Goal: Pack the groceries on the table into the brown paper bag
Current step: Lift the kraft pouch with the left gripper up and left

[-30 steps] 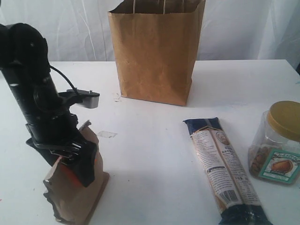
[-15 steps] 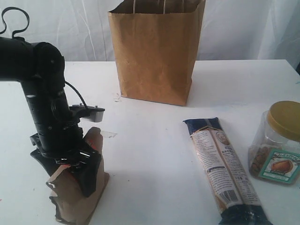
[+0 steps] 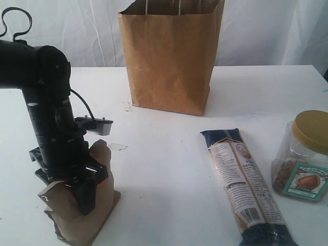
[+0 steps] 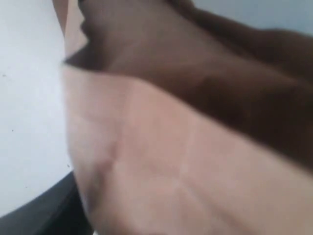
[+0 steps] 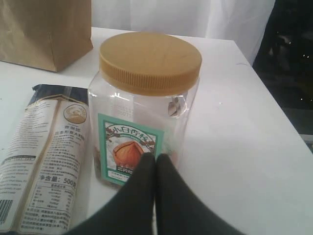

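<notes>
Pouch drift is what we notice: the orange-labelled brown paper pouch, clamped in our left fingers, has slid leftward at lower left, still well apart from the tall kraft-brown paper bag at upper centre. Right fingers rest closed, empty.

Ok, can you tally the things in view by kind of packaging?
Paper bag: 1, the brown paper bag
Pouch: 1, the brown pouch
Packet: 1, the long pasta packet
Jar: 1, the gold-lidded clear jar
Total: 4
</notes>
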Motion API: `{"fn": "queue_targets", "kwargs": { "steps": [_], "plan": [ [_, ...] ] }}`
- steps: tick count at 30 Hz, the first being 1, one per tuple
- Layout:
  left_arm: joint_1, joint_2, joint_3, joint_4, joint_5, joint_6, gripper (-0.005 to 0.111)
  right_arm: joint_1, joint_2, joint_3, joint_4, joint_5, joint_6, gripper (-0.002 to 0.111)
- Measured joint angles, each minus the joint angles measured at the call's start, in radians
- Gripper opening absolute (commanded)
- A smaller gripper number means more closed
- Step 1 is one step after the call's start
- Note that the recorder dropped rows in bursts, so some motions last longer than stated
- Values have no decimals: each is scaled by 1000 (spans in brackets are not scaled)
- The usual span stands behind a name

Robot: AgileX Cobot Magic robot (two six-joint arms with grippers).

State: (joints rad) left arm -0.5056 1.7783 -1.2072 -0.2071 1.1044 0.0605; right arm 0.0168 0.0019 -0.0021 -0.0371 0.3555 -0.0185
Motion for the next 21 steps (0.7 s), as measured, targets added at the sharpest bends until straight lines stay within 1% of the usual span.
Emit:
{"fn": "queue_targets", "kwargs": {
  "steps": [6, 8, 10, 11, 13, 17, 19, 21],
  "plan": [
    [0, -6, 0, 11, 12, 0, 0, 0, 0, 0, 0, 0, 0, 0],
    [0, -29, -2, 52, 19, 0, 0, 0, 0, 0, 0, 0, 0, 0],
    [-2, -56, -43, 142, 19, -5, 0, 0, 0, 0, 0, 0, 0, 0],
    [-2, -86, -93, 214, 19, -22, 0, 0, 0, 0, 0, 0, 0, 0],
    [-2, -151, -177, 278, 21, -44, 0, 0, 0, 0, 0, 0, 0, 0],
    [-2, -258, -346, 294, 25, -41, 0, 0, 0, 0, 0, 0, 0, 0],
    [-3, -281, -413, 340, 25, -34, 0, 0, 0, 0, 0, 0, 0, 0],
    [-3, -286, -448, 417, 23, -32, 0, 0, 0, 0, 0, 0, 0, 0]
  ]
}}
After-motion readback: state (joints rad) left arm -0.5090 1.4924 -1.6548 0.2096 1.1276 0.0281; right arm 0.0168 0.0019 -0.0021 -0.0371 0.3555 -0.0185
